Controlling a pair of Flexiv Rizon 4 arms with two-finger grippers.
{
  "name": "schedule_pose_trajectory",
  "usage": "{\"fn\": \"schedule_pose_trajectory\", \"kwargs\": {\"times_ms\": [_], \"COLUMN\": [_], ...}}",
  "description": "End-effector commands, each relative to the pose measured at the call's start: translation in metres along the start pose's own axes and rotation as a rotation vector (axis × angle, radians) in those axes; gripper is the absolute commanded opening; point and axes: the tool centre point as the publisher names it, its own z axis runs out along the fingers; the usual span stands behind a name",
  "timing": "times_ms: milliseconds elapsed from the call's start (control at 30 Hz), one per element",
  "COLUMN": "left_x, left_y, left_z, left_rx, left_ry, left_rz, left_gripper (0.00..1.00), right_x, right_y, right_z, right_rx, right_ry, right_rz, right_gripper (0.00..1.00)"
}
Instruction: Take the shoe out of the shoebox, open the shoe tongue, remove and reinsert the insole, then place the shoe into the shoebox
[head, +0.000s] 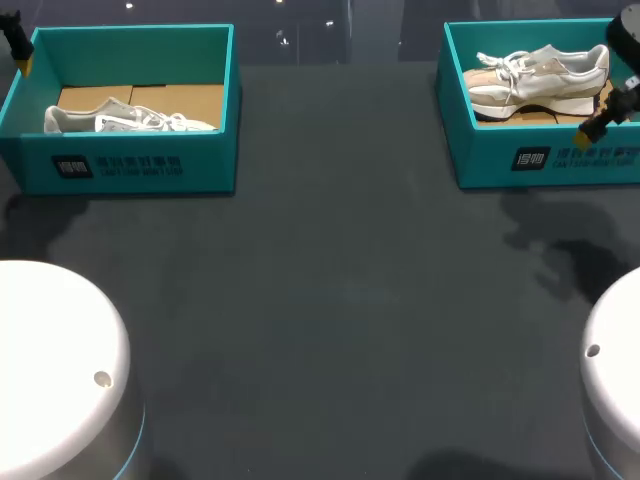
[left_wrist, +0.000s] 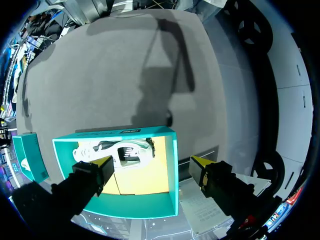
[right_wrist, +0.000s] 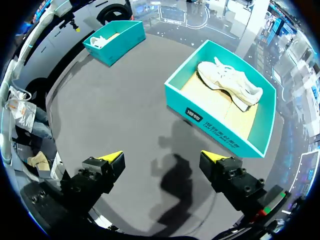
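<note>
Left hand (left_wrist: 151, 167): fingers spread wide, holding nothing, hanging over the left shoebox (left_wrist: 174, 172).
White shoe (left_wrist: 120, 151): lying inside that box against one long wall.
Right hand (right_wrist: 162, 159): also spread and empty, above the bare desk (head: 340, 300).
Right shoebox (right_wrist: 215, 127): ahead of the right hand, with a beige-and-white shoe (right_wrist: 230, 82) inside.
Step, as I judge it: lifting a shoe out, not yet begun.
Doing it well: come down clear of the walls, pinch the collar or midfoot rather than the laces, and lift until the sole clears the rim.
</note>
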Motion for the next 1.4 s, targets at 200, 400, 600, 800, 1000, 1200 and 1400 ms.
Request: {"fn": "schedule_pose_trajectory", "kwargs": {"times_ms": [200, 400, 600, 800, 1000, 1200, 1400], "left_x": [0.000, 0.000, 0.000, 0.000, 0.000, 0.000, 0.000], "left_y": [-0.002, -0.002, -0.002, -0.002, -0.002, -0.002, -0.002], "left_z": [-0.001, -0.001, -0.001, -0.001, -0.001, -0.001, -0.001], "left_rx": [-0.003, -0.003, -0.003, -0.003, -0.003, -0.003, -0.003], "left_ry": [0.002, 0.002, 0.002, 0.002, 0.002, 0.002, 0.002], "left_rz": [0.001, 0.001, 0.001, 0.001, 0.001, 0.001, 0.001], "left_gripper": [1.00, 1.00, 1.00, 1.00, 1.00, 1.00, 1.00], "right_x": [-0.016, -0.016, -0.016, -0.034, -0.085, -0.133, -0.185], "right_y": [0.017, 0.017, 0.017, 0.028, 0.060, 0.091, 0.119], "right_z": [0.005, 0.005, 0.005, 0.004, 0.005, 0.008, 0.012], "right_rx": [0.250, 0.250, 0.250, 0.272, 0.299, 0.296, 0.291], "right_ry": [-0.074, -0.074, -0.074, -0.106, -0.175, -0.173, -0.233], "right_rz": [0.214, 0.214, 0.214, 0.252, 0.319, 0.389, 0.454], "right_gripper": [1.00, 1.00, 1.00, 1.00, 1.00, 1.00, 1.00]}}
